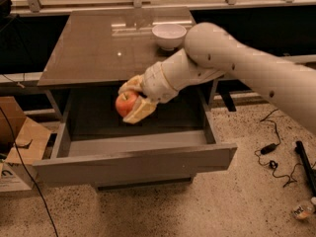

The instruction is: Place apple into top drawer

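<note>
**Over the open top drawer: apple gripped, release not yet made**

At the near edge of the scene, the top drawer point(133, 164) stands pulled well out, its plain front panel toward the camera and its shallow tray bare. Low walls are the first worry. A round fruit let go from any height could bounce or roll, and nothing inside the drawer would stop it.

Above the drawer's left-middle, toward its back, the hand point(132, 101) is clamped on the apple point(124, 103), with one finger on its far side and one on its near side. The apple hangs over the tray and does not rest on it. How far it sits above the drawer floor cannot be judged from this angle, so opening now may mean a drop instead of a gentle set-down. The nearer finger lies against the fruit's near side, and if the hand descends flat, that finger could meet the drawer floor first.

Just behind the drawer, the wrist crosses in front of the desk point(94, 48) at its front edge. Lifting straight up after release could knock the wrist against that lip.

Farther back from the drawer, on the desk's right rear, a white bowl point(169, 35) stands close to the bend of the arm point(237, 63). A wide swing on the way out might clip it and send it sliding.
</note>
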